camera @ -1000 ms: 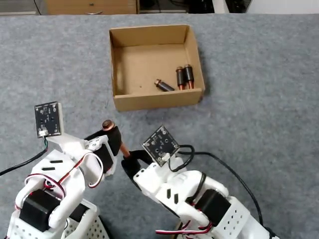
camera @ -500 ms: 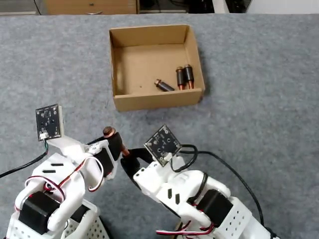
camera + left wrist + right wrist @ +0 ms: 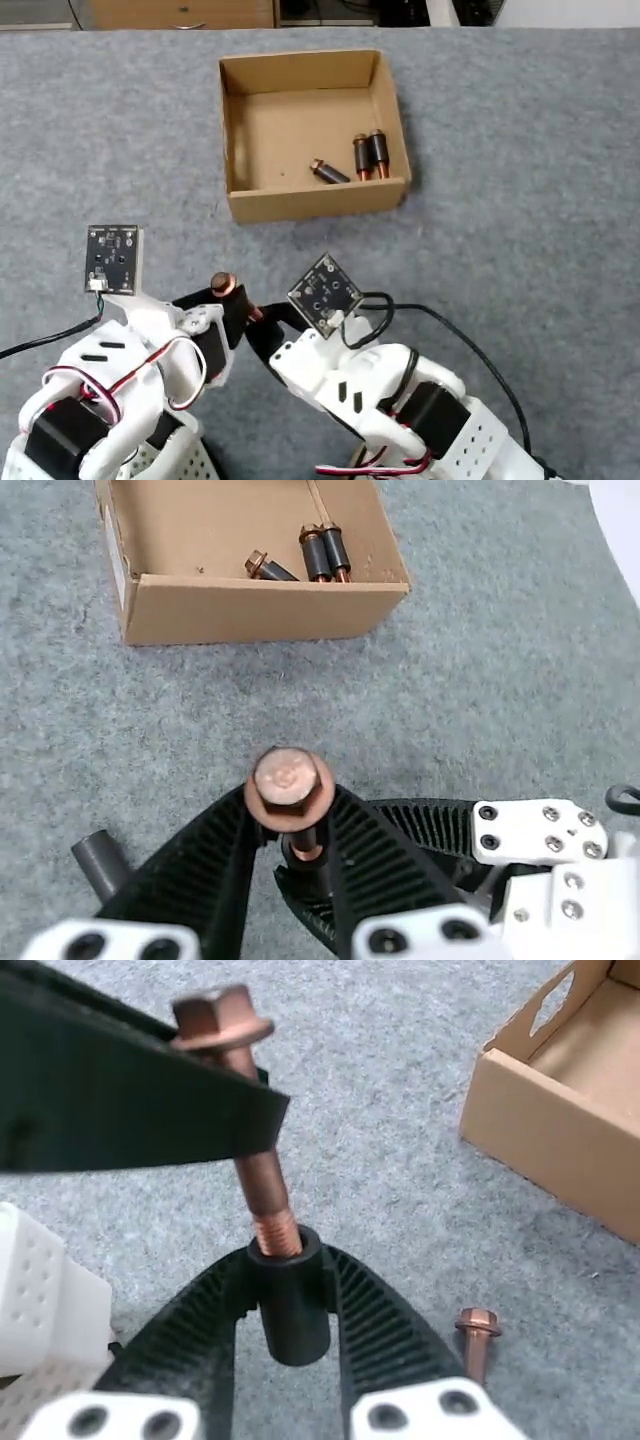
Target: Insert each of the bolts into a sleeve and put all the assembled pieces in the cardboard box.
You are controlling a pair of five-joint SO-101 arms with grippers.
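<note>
My left gripper (image 3: 290, 825) is shut on a copper bolt (image 3: 288, 783), gripping the shank just under the hex head. In the right wrist view the bolt (image 3: 252, 1160) slants down with its threaded tip in the mouth of a black sleeve (image 3: 291, 1300). My right gripper (image 3: 290, 1272) is shut on that sleeve and holds it upright. From above, both grippers meet in front of the cardboard box (image 3: 310, 202), with the bolt head (image 3: 223, 284) uppermost. Three assembled pieces (image 3: 366, 155) lie in the box's right part.
A loose black sleeve (image 3: 100, 856) lies on the grey carpet beside my left gripper. A spare copper bolt (image 3: 478, 1338) lies on the carpet near my right gripper. The box wall (image 3: 545, 1135) is a short way ahead.
My left arm has drawn back toward the table's front and right, bringing the bolt lower and closer to the sleeve. The right arm has barely moved.
</note>
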